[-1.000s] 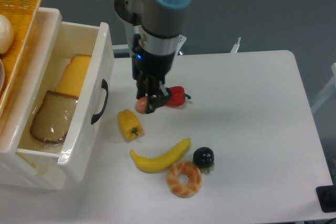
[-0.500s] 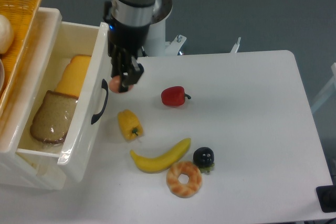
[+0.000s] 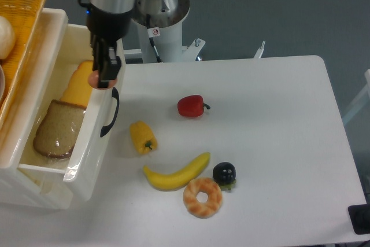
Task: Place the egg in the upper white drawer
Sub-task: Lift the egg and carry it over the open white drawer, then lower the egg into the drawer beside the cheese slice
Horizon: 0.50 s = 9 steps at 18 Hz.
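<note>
The upper white drawer (image 3: 110, 67) stands pulled open at the left, its curved black handle (image 3: 110, 111) facing the table. My gripper (image 3: 104, 78) hangs over the drawer's front wall, shut on the pinkish egg (image 3: 94, 78), which shows on both sides of the fingers. Inside the drawer lie a slice of brown bread (image 3: 55, 129) and an orange-yellow piece (image 3: 78, 87).
An orange wicker basket (image 3: 23, 10) with a white ball (image 3: 4, 34) sits above the drawer at far left. On the table lie a red pepper (image 3: 191, 106), yellow pepper (image 3: 142, 136), banana (image 3: 176, 173), a dark fruit (image 3: 224, 173) and a doughnut (image 3: 203, 197).
The gripper has carried the egg left and up, from beside the red pepper to above the drawer's front wall. The other items have not moved.
</note>
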Available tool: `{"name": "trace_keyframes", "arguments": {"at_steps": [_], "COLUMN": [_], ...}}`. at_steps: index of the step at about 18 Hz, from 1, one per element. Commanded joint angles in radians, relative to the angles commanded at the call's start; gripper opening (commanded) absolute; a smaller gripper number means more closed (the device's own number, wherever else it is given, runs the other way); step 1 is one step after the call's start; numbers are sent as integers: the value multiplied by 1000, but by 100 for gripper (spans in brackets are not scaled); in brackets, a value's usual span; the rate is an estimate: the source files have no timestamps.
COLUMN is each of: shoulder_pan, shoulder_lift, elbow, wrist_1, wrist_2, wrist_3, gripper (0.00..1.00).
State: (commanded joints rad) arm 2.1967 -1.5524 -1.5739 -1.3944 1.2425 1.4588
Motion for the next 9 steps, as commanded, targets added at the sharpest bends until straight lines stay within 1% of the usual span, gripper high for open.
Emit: {"name": "trace_keyframes", "arguments": {"at_steps": [4,9], "shoulder_pan": [-31,-35], "shoulder_lift": [0,-2], "elbow": [-20,-51], "wrist_1": [-12,-15], "wrist_2": [2,5], "wrist_3": [5,8], "gripper": [14,15]}}
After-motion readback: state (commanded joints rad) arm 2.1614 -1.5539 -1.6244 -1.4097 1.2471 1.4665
